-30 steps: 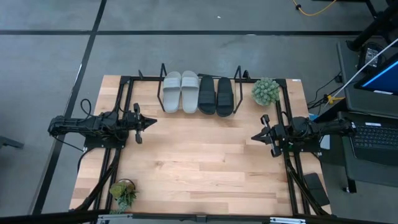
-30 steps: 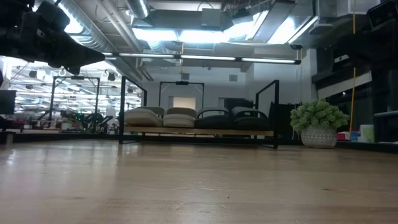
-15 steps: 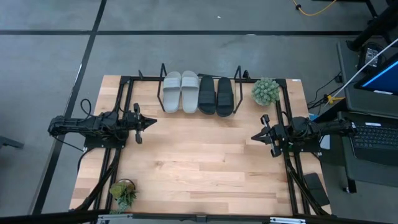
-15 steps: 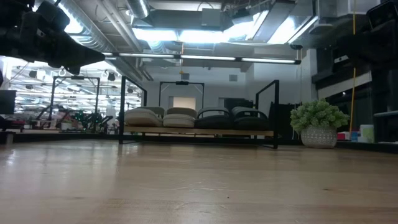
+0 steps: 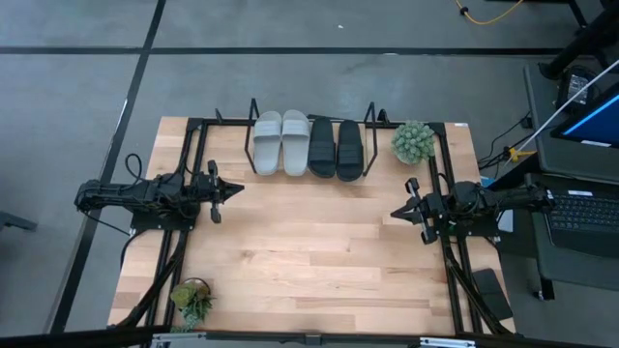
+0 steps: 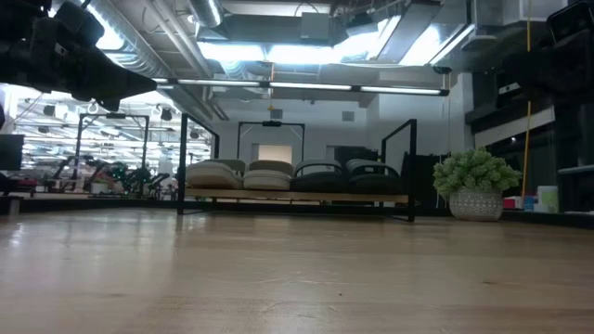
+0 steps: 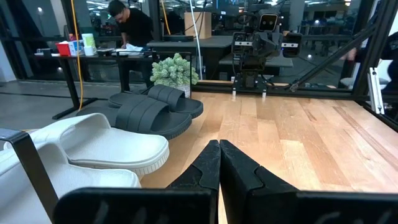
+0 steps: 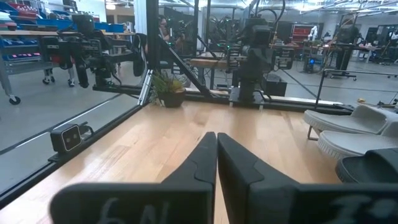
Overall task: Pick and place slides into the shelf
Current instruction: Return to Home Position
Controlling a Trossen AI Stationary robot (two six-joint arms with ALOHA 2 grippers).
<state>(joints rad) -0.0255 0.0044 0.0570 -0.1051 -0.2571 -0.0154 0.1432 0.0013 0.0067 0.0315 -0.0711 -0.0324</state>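
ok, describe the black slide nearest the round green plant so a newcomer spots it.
At the far edge of the light wooden table, a low black wire shelf holds four slide sandals in a row. Take the black wide-strap slide at the end beside the round green plant; the other black slide sits between it and the two light grey slides.

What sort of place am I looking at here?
Probably a robotics lab: left arm and right arm flank a table, a laptop beside, bare ceiling ducts overhead.
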